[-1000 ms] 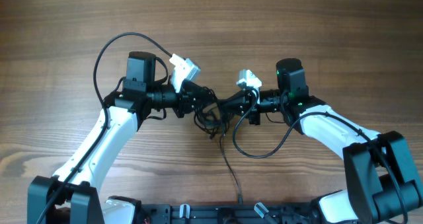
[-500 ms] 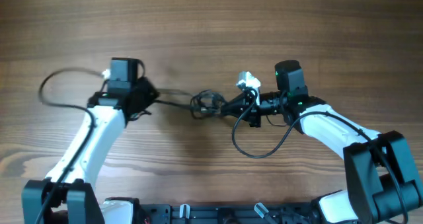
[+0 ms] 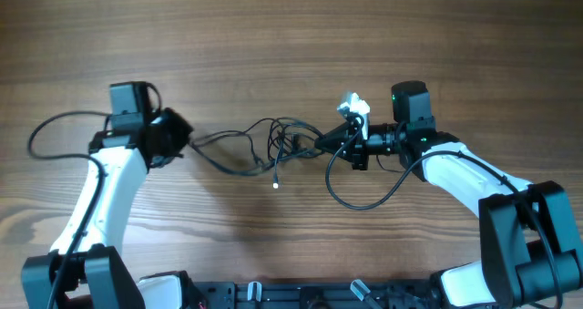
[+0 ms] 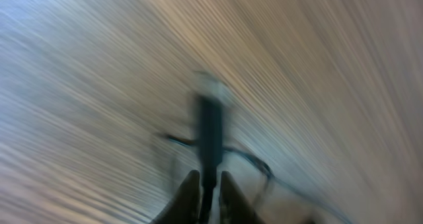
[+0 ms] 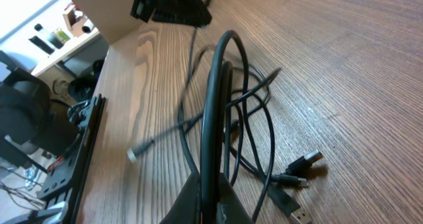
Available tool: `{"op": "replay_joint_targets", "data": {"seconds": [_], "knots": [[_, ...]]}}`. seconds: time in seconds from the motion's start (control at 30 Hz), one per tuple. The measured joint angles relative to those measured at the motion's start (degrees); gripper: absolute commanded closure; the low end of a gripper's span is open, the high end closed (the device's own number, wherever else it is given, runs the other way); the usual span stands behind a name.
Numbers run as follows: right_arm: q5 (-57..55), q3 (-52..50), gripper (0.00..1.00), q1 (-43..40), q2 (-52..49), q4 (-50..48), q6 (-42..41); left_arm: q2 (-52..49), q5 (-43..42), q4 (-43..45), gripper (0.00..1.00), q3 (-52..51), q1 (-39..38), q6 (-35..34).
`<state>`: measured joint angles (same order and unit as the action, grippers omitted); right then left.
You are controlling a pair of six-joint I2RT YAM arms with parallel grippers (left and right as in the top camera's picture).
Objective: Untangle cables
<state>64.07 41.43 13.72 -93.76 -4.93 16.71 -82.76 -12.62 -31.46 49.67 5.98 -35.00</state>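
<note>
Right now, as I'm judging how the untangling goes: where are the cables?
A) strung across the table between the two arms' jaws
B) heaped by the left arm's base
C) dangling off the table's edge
A: in the overhead view the cables run loosely over the wood from the jaws of the left arm to the jaws of the right arm, both sets shut on a strand.

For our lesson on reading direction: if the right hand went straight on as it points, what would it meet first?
Probably the loose loops of the cables just ahead of the right hand; farther along, roughly in line, the left hand, though height is unclear.
</note>
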Motion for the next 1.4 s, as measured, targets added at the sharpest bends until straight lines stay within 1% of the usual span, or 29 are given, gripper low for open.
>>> {"op": "replay_joint_targets", "data": {"seconds": [0.03, 0.07, 0.1, 0.17, 0.2, 0.27, 0.3, 0.33, 0.4, 0.57, 0.6, 0.63, 0.67, 0.77, 0.8, 0.87, 0.9, 0.93, 0.97, 1.0, 1.03, 1.07, 1.1, 1.17, 1.23, 1.27, 1.3, 1.33, 1.4], "knots": [[0.0, 0.0, 0.96, 0.0, 0.0, -0.2, -0.1, 0.0, -1.3, 0.4, 0.59, 0.0, -1.5, 2.3], [0.2, 0.0, 0.96, 0.0, 0.0, -0.3, -0.1, 0.0, -3.3, 1.7, 0.51, 0.0, -4.0, 6.6], [0.7, 0.0, 0.96, 0.0, 0.0, -0.3, 0.1, 0.0, -4.5, 2.4, 0.49, 0.0, -6.1, 9.8], [2.4, 0.0, 0.96, 0.0, 0.0, -0.4, 1.2, 0.0, -5.4, 5.0, 0.50, 0.0, -10.4, 17.5], [3.0, 0.0, 0.96, 0.0, 0.0, -0.6, 1.7, 0.0, -5.5, 5.7, 0.45, 0.0, -12.1, 20.6], [3.8, 0.0, 0.96, 0.0, 0.0, -0.6, 2.4, 0.0, -4.9, 6.9, 0.32, 0.0, -14.9, 28.5], [4.4, 0.0, 0.96, 0.0, 0.0, -0.6, 2.7, -0.1, -4.6, 6.9, 0.28, 0.0, -15.8, 32.1], [5.1, 0.0, 0.96, 0.0, 0.0, -0.6, 2.9, -0.3, -4.4, 7.2, 0.26, 0.0, -16.8, 35.6], [6.2, 0.0, 0.96, 0.0, 0.0, -0.7, 3.0, -1.5, -4.3, 9.7, 0.26, 0.0, -17.6, 39.8], [7.4, 0.0, 0.96, 0.0, 0.0, -0.9, 3.0, -8.5, -4.2, 16.3, 0.26, -0.1, -20.4, 51.9], [8.1, 0.0, 0.96, 0.0, 0.0, -1.1, 3.0, -10.1, -4.2, 19.5, 0.31, -0.1, -21.4, 54.5], [8.5, 0.0, 0.96, 0.0, 0.0, -1.2, 3.1, -10.9, -4.2, 21.3, 0.55, -0.1, -21.9, 55.8], [9.5, 0.0, 0.96, 0.0, 0.0, -1.5, 3.1, -12.1, -4.2, 24.9, 0.96, -0.2, -22.6, 57.3], [10.1, 0.0, 0.96, 0.0, 0.0, -1.5, 3.1, -12.9, -3.5, 30.1, 0.96, -0.2, -22.9, 58.4], [10.1, 0.0, 0.96, 0.0, 0.0, -1.5, 3.1, -12.9, -1.9, 31.0, 0.96, -0.3, -22.9, 57.8], [10.1, 0.0, 0.96, 0.0, 0.0, -1.5, 3.1, -12.9, 6.6, 31.7, 0.96, -0.2, -22.0, 48.7], [10.1, 0.0, 0.96, 0.0, 0.0, -1.5, 3.1, -12.9, 11.8, 30.1, 0.96, -0.2, -20.7, 41.2], [10.1, 0.0, 0.96, 0.0, 0.0, -1.5, 3.1, -12.9, 17.7, 26.8, 0.96, -0.1, -17.1, 30.6], [10.3, 0.0, 0.96, 0.0, 0.0, -1.5, 3.1, -12.9, 20.1, 24.4, 0.96, 0.1, -14.7, 24.2], [10.5, 0.0, 0.96, 0.0, 0.0, -1.5, 3.1, -12.9, 22.3, 21.1, 0.78, 0.1, -11.6, 15.1], [10.5, 0.0, 0.96, 0.0, 0.0, -1.5, 3.1, -12.9, 22.6, 19.3, 0.18, 0.0, -9.0, 9.1], [10.5, 0.0, 0.96, 0.0, 0.0, -1.4, 3.1, -12.9, 21.8, 18.8, 0.00, 0.0, -6.9, 5.2], [10.5, 0.0, 0.96, 0.0, 0.0, -1.4, 3.1, -12.9, 21.0, 18.7, 0.00, 0.0, -6.0, 4.0], [10.1, 0.0, 0.96, 0.0, 0.0, -1.4, 3.1, -12.9, 16.7, 18.5, 0.00, 0.0, -4.9, 1.2], [6.3, 0.0, 0.96, 0.0, 0.0, -1.5, 0.4, -12.9, 8.7, 18.3, 0.00, 0.0, -4.9, -0.1], [2.0, 0.0, 0.96, 0.0, 0.0, -1.7, -3.0, -12.9, 4.7, 18.3, 0.00, 0.0, -4.9, -0.3], [-1.7, 0.0, 0.96, 0.0, 0.0, -2.0, -5.5, -12.9, -2.9, 18.3, 0.00, 0.0, -4.9, -0.5], [-5.4, -0.1, 0.96, 0.0, 0.0, -3.8, -8.9, -12.9, -7.7, 18.4, 0.00, 0.0, -4.9, -0.7], [-13.4, -0.2, 0.96, 0.0, 0.0, -10.4, -18.6, -12.9, -16.0, 17.2, 0.00, 0.1, -5.1, -0.9]]}}
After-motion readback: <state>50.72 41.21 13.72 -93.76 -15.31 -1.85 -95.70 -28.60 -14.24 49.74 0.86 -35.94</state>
